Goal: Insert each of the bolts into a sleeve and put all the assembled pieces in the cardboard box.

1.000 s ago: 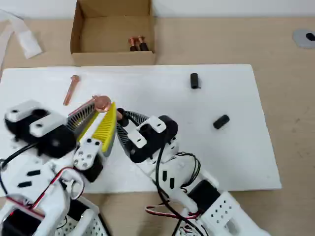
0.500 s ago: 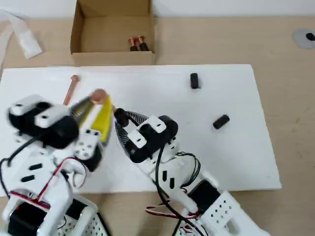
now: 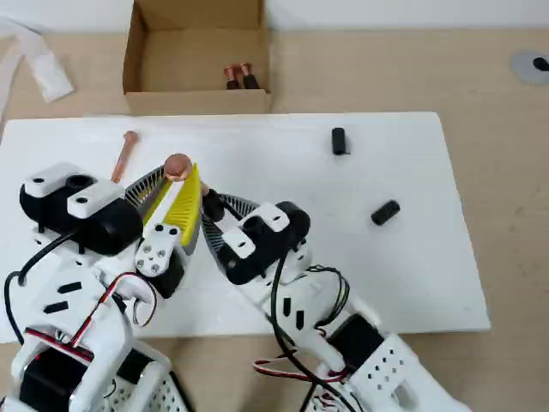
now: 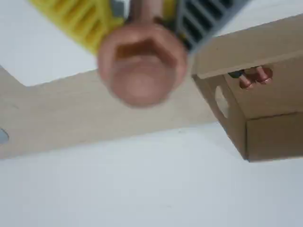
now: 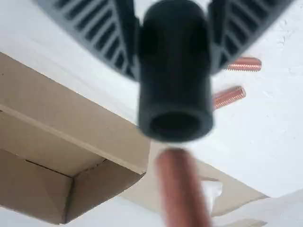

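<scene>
Left gripper (image 3: 174,182) is clamped on a copper bolt (image 3: 177,166), short of the cardboard box (image 3: 131,62). Right gripper (image 3: 211,209) grips a black sleeve (image 5: 175,71), just beside that bolt. Two assembled pieces (image 3: 239,76) lie inside the box. A loose bolt (image 3: 123,156) lies near its front wall.

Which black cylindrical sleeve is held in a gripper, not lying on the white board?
The black cylindrical sleeve clamped in the right gripper; two other bare sleeves lie loose on the white board.
</scene>
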`<state>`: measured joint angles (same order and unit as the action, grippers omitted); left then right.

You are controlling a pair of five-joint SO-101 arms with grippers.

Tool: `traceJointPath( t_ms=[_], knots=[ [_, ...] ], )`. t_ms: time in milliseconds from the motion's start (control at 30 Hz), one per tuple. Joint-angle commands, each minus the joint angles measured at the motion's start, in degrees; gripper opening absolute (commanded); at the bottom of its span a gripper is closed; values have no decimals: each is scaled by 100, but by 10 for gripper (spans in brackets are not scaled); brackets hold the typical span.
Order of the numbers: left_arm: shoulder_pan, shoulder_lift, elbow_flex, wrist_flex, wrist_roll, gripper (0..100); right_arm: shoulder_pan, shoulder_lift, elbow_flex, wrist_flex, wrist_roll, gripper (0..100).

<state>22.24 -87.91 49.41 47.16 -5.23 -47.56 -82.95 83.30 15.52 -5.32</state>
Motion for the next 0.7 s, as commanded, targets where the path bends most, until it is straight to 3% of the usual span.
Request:
traceJointPath(
  t_ms=[0,667],
  knots=[
    [70,-13,62,-176,35,5,-66,-110,-48,-132,18,10],
    [79,-13,18,123,35,5,-57,-75,-40,-123,18,10]
  ],
)
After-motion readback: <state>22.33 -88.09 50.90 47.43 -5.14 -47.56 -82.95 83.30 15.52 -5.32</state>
